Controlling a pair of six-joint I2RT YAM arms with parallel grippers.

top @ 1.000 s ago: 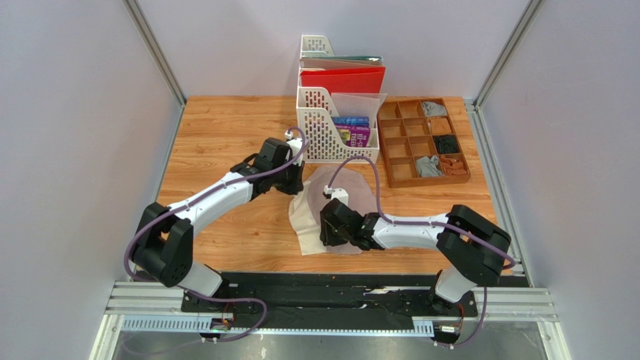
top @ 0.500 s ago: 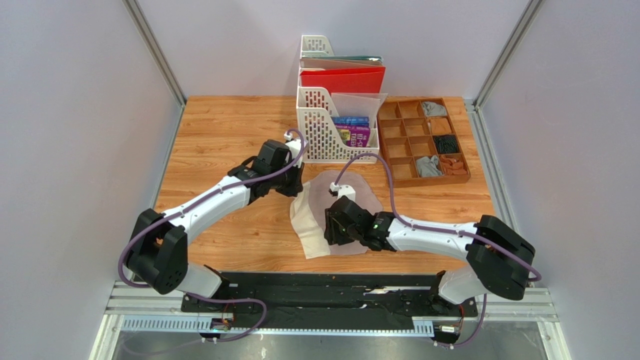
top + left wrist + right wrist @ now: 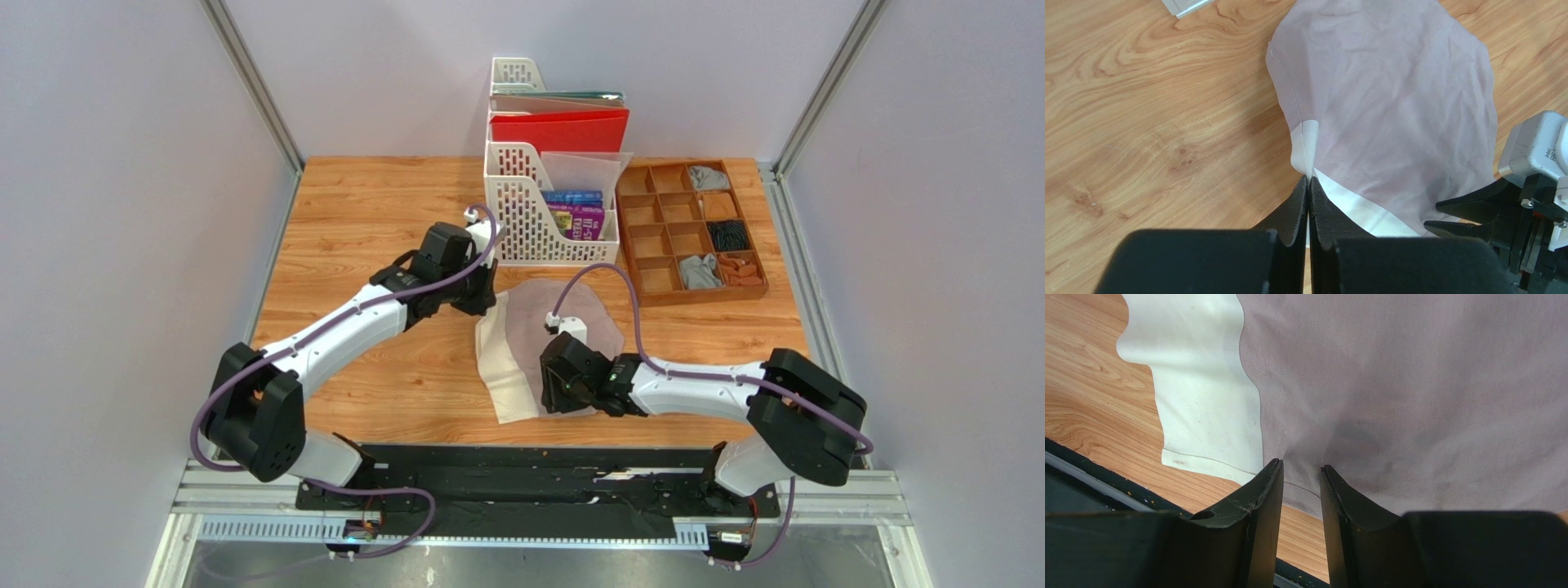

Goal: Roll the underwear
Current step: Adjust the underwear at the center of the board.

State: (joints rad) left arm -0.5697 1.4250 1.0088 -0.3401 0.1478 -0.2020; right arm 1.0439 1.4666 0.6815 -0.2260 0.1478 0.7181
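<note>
Lying limp and light, the underwear (image 3: 1395,104) is wanting edge grips: left jaws are pinching its cream band (image 3: 1346,205) shut, right jaws are low and slightly open at the frame-bottom hem.

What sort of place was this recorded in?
Probably a lab test cell, not a home: a wooden table boxed in by plain grey panels, a metal rail at its near edge, and staged props like a file rack and a compartment tray.
</note>
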